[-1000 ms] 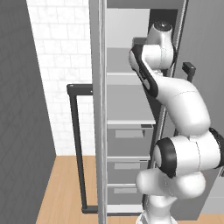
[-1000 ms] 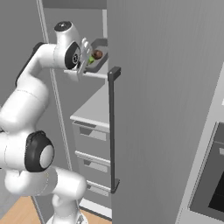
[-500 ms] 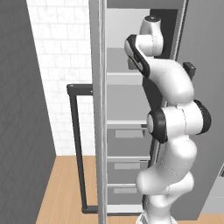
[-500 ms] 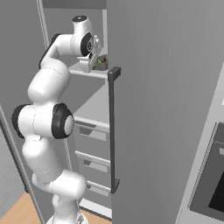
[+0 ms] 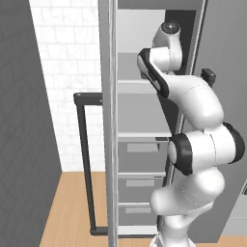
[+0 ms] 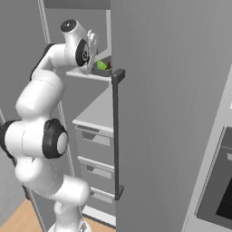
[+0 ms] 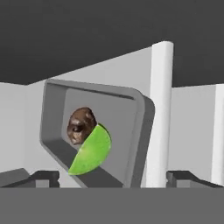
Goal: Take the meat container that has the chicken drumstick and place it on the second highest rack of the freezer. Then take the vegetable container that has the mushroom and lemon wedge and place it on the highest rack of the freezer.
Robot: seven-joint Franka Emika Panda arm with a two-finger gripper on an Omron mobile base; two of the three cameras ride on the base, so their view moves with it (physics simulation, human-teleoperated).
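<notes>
Fingers let go: vegetable container now sits on the freezer's top rack.

The gripper has gone from clamped to spread wide, its fingers apart on either side of the vegetable container, which holds the mushroom and lemon wedge on the freezer's highest rack; this 2nd placement looks done.

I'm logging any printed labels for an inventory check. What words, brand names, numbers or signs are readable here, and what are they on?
None: no text, number or sign is readable in any view.
The vegetable container is plain grey, without a label.
The lemon wedge and the mushroom carry no marks.
The freezer door and its drawer fronts are blank.
The white arm shows no brand or lettering.
</notes>
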